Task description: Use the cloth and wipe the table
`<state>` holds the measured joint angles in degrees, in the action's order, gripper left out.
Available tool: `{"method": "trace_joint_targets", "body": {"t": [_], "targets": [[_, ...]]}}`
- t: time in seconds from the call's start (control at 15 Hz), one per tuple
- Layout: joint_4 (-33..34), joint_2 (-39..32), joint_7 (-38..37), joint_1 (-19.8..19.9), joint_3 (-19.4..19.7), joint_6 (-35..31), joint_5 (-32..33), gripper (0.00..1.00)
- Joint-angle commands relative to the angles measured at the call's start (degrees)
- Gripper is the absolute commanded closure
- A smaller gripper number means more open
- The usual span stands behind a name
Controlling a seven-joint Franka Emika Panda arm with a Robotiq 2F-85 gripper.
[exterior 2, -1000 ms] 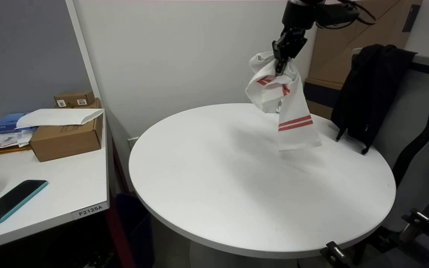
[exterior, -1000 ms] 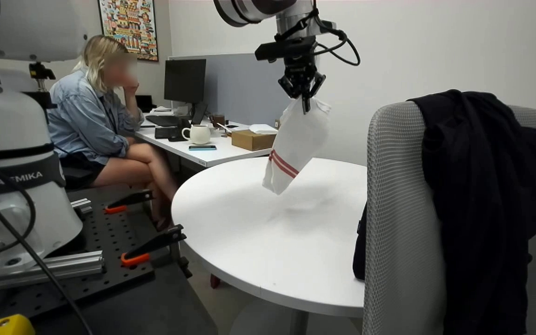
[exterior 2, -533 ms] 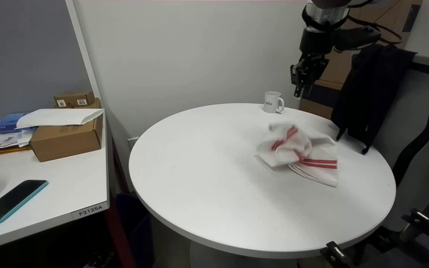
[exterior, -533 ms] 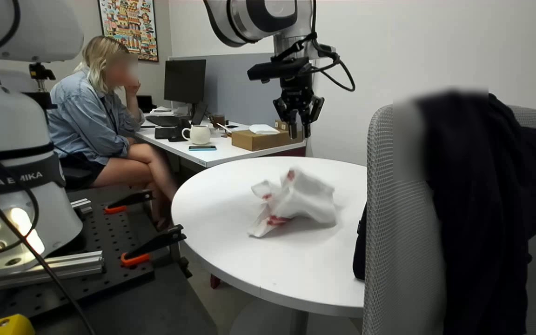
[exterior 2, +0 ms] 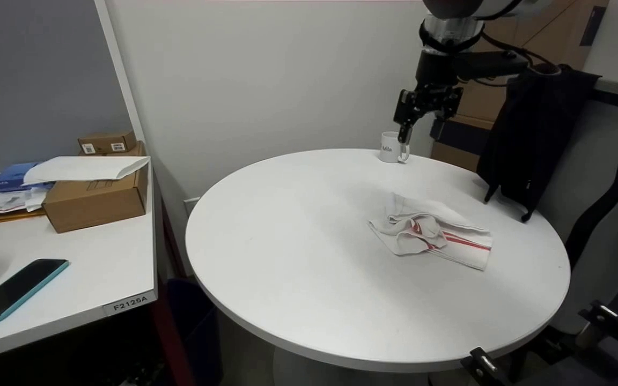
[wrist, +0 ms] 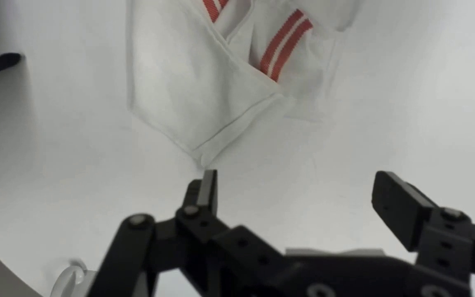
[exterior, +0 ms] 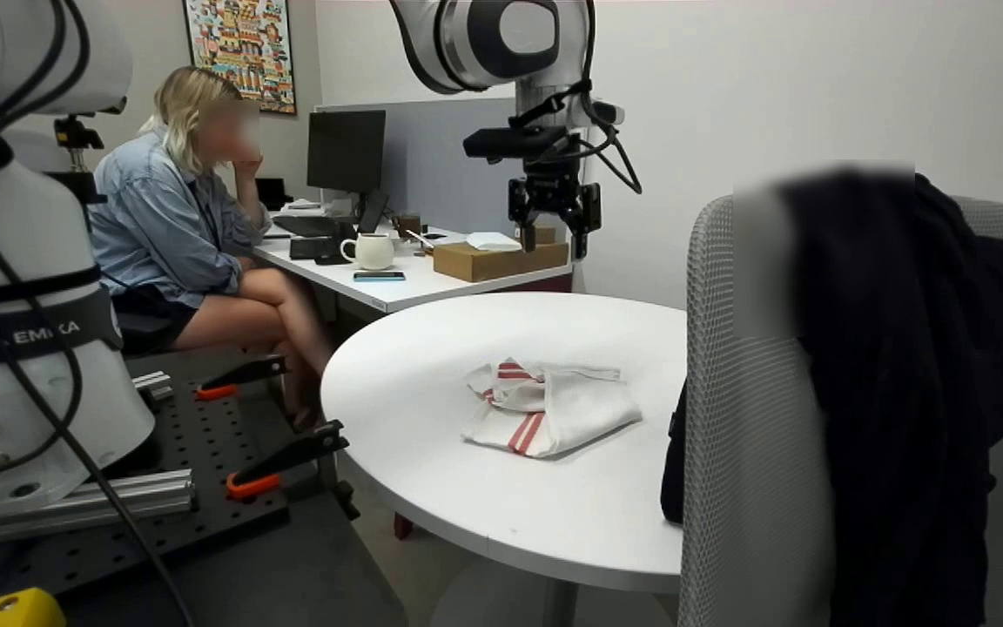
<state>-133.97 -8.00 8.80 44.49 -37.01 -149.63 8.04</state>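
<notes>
The white cloth with red stripes lies crumpled and partly folded on the round white table. It shows in both exterior views, right of the table's middle in an exterior view. My gripper hangs well above the tabletop, apart from the cloth. In the wrist view its jaws stand wide, and only tabletop shows between the fingertips. The cloth fills the upper middle of that view, one corner ending just beyond the tip of the left-hand finger.
A white mug stands at the table's edge by the wall, close behind the gripper in that view. A grey chair with a dark jacket over it abuts the table. Beside the table is a desk with boxes; a person sits there.
A second ago the gripper was shut on the cloth, holding it above the table. The jaws have since opened; the cloth has dropped and settled flatter on the tabletop, no longer hiding the mug from one exterior view.
</notes>
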Motion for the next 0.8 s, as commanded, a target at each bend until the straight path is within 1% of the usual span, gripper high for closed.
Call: {"method": "trace_joint_targets", "body": {"t": [0.0,0.07,0.13,0.2,0.33,0.4,0.53,0.73], "targets": [[0.1,2.7,1.0,-15.2,13.1,1.1,-8.2,0.00],[-0.7,3.3,1.0,-19.4,17.0,1.1,-9.6,0.00],[-1.3,3.7,0.3,-23.0,20.7,1.0,-9.7,0.00],[-1.8,4.0,-0.6,-25.8,23.9,1.6,-9.1,0.00],[-2.5,4.6,-2.6,-30.0,29.1,3.6,-6.6,0.00],[-1.1,2.6,-0.3,-31.7,30.1,1.1,-8.5,0.00],[-1.3,2.5,-0.4,-33.7,32.5,1.3,-8.3,0.00],[-1.2,2.4,-0.4,-34.5,32.9,1.3,-8.2,0.00]]}}
